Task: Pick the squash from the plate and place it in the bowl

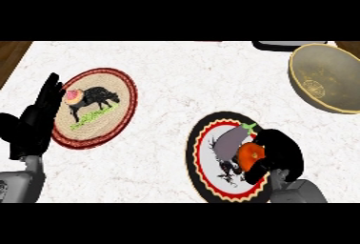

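Right robot hand grasping orange squash over plate; left robot hand released

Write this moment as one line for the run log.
right hand: shut on squash, over black-rimmed plate | eggplant: on that plate | bowl: holds nothing | left hand: open, resting
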Available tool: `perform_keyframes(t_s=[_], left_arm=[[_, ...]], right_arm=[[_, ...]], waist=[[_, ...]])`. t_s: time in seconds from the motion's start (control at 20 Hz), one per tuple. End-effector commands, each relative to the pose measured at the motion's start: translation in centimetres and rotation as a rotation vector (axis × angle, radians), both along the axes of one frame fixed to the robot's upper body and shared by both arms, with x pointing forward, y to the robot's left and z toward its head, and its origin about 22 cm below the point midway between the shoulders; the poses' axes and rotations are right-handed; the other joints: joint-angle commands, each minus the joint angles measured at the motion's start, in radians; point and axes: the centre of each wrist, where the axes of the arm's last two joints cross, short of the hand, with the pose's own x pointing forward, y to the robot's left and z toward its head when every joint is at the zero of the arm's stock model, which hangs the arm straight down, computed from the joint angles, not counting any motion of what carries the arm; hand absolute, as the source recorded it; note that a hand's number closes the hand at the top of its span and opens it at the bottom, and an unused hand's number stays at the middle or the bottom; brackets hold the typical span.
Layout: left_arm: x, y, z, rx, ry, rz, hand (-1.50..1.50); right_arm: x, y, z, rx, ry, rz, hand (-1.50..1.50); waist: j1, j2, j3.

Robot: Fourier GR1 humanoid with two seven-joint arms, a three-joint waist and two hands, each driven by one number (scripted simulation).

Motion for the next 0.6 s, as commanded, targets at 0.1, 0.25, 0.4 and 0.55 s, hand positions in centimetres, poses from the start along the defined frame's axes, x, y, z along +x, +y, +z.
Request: perform_keyframes(t_s=[0.1, 0.25, 0.4, 0.55], left_arm=[[1.0, -2.2, 0.8, -0.001, -0.017, -0.062, 0.00], [0.8, -0.8, -0.2, 0.012, -0.007, -0.035, 0.00], [-0.4, -0.3, -0.3, 0.024, -0.005, -0.013, 0.00], [-0.4, -0.4, -0.4, 0.010, -0.015, 0.009, 0.00]], right_arm=[[6.7, 0.6, 3.8, -0.069, -0.092, 0.322, 1.50], [10.5, 0.7, 5.4, -0.100, -0.155, 0.349, 1.50], [10.6, -1.0, 7.0, -0.158, -0.256, 0.378, 1.50], [10.3, 1.8, 10.9, -0.229, -0.424, 0.313, 1.50]], waist=[[0.057, 0.023, 0.009], [0.039, 0.020, 0.008], [0.012, 0.008, 0.007], [0.007, 0.004, 0.007]])
